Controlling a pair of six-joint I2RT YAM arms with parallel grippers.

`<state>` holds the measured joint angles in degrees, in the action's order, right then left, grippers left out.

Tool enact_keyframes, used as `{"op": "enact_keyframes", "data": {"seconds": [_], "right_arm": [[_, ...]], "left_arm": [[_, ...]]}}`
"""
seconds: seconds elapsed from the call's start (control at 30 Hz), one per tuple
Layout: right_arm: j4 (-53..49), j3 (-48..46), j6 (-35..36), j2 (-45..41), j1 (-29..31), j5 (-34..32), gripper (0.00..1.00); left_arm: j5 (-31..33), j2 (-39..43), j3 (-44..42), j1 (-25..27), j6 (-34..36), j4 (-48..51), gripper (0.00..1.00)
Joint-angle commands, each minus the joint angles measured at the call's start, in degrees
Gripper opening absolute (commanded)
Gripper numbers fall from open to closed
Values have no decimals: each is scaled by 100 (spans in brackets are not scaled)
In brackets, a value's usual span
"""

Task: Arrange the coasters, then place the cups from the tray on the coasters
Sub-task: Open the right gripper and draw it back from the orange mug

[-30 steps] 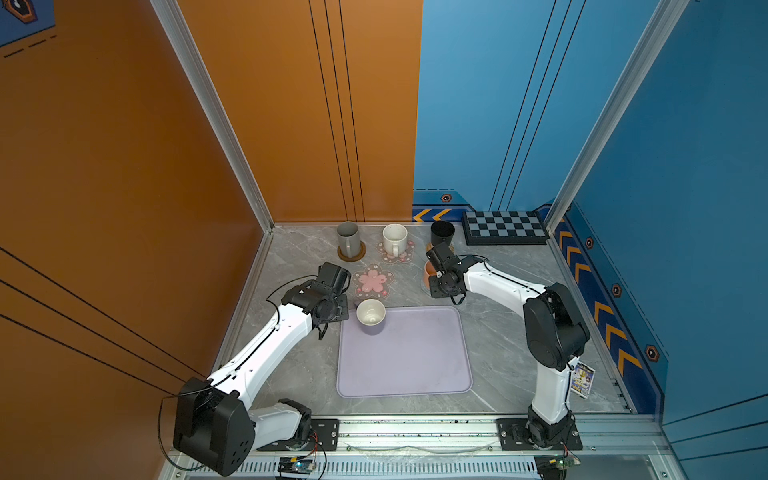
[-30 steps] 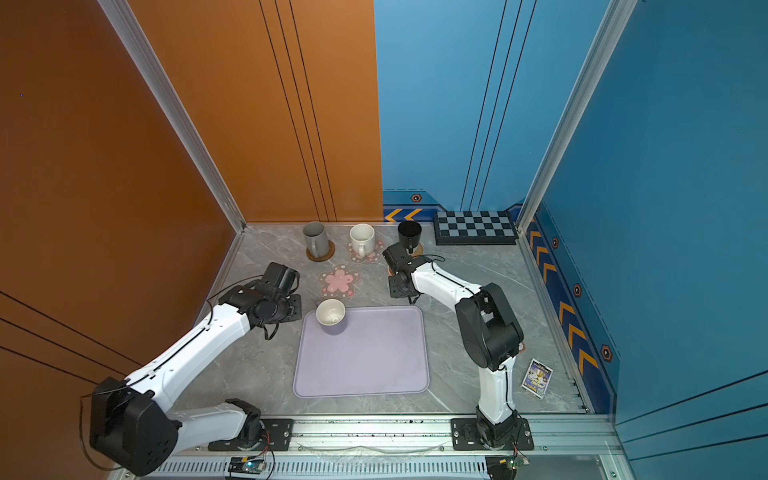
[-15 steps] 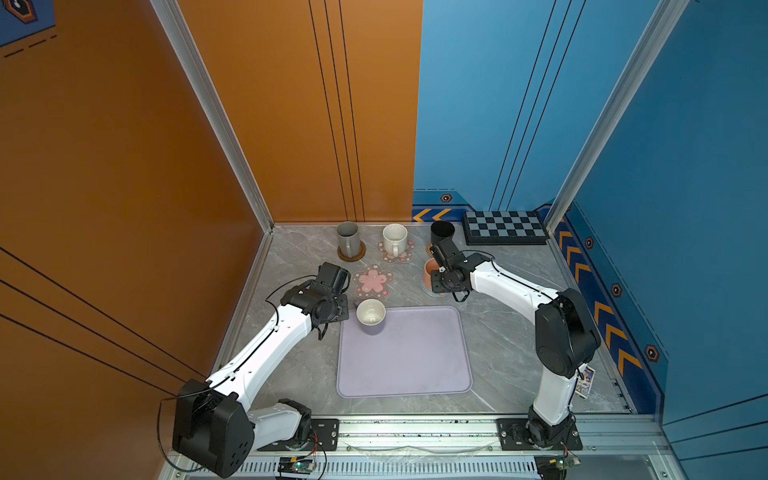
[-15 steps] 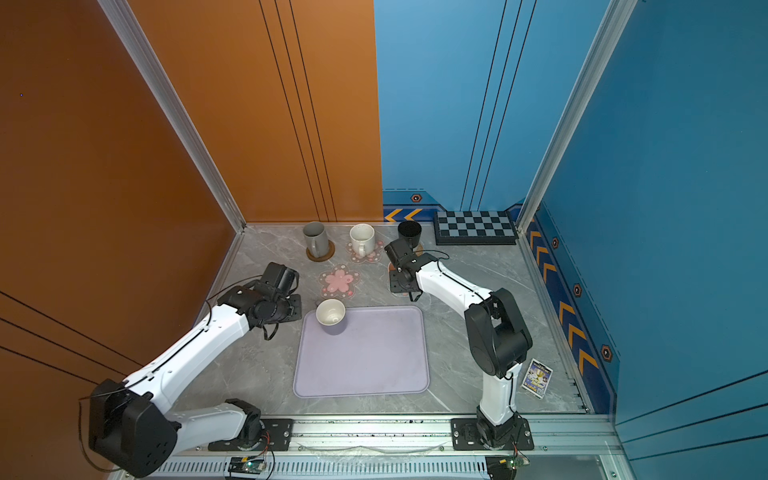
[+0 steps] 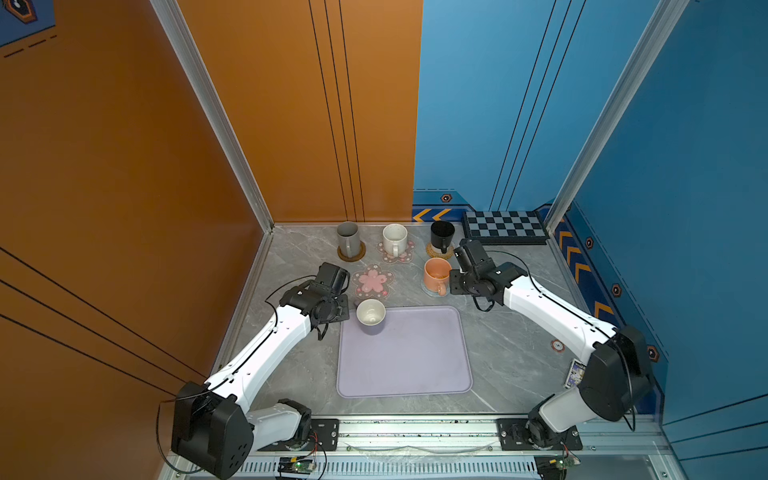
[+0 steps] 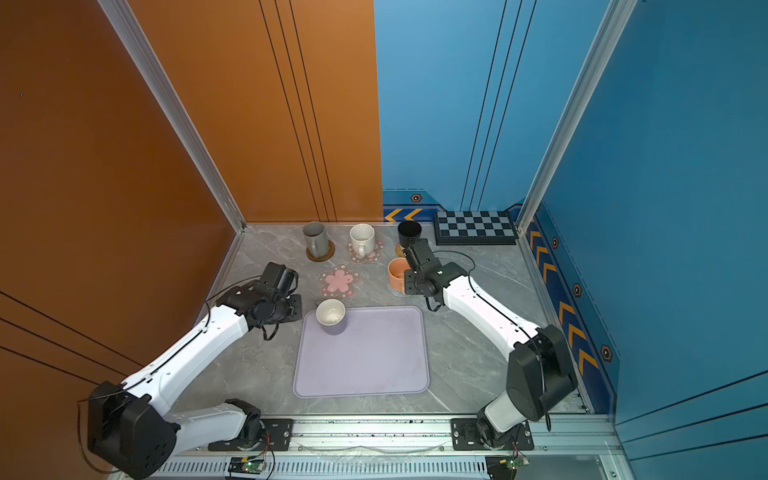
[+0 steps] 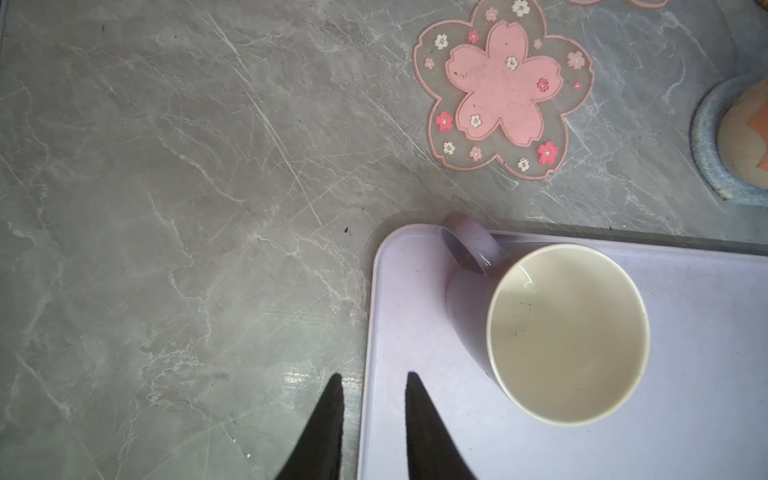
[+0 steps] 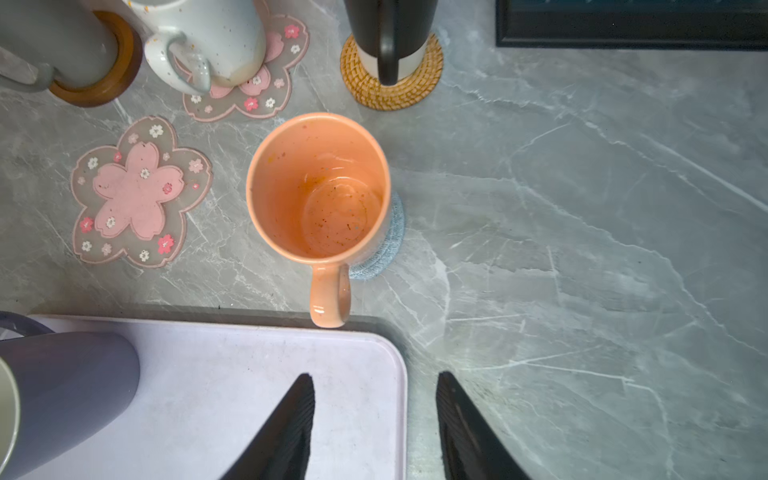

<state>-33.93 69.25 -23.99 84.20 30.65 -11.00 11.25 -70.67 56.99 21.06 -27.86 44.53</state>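
Note:
The lavender cup (image 5: pixel 371 316) (image 7: pixel 567 332), cream inside, stands on the far left corner of the tray (image 5: pixel 407 365). My left gripper (image 7: pixel 374 376) (image 5: pixel 338 311) hovers just left of it, open a little and empty, its fingers either side of the tray's rim. The orange cup (image 5: pixel 437 274) (image 8: pixel 318 187) stands on the grey-blue coaster (image 8: pixel 388 245). Just right of it, my right gripper (image 8: pixel 374 376) (image 5: pixel 456 287) is open and empty. At the back, the grey cup (image 5: pixel 348 239), white speckled cup (image 5: pixel 395 239) and black cup (image 5: pixel 441 235) each stand on a coaster. One pink flower coaster (image 5: pixel 372 281) lies bare.
A black checkered board (image 5: pixel 505 227) lies in the far right corner. A small card (image 5: pixel 575 372) lies near the right arm's base. Orange and blue walls close in the back and both sides.
My right gripper has opened and drawn back to the right off the orange cup, which now stands alone on the grey-blue coaster. The left arm has stayed put.

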Motion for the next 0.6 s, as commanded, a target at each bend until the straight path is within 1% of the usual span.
{"op": "enact_keyframes", "data": {"seconds": [0.0, 0.13, 0.33, 0.43, 0.57], "right_arm": [[-230, -512, 2, -704, -72, -480, 52], [-457, -1043, -44, -1596, -211, -579, 56], [-719, -1533, -131, -2583, -383, -342, 60], [-787, -1724, -198, -2834, -393, -183, 61], [-933, -1831, -214, -2909, -394, -89, 61]], "left_arm": [[21, -119, 168, 56, 11, 79, 27], [91, -235, 369, 91, -24, 73, 27], [254, -470, 460, 100, -82, 16, 27], [225, -686, 554, 91, -129, -78, 27], [128, -1127, 761, 83, -168, -191, 27]]}}
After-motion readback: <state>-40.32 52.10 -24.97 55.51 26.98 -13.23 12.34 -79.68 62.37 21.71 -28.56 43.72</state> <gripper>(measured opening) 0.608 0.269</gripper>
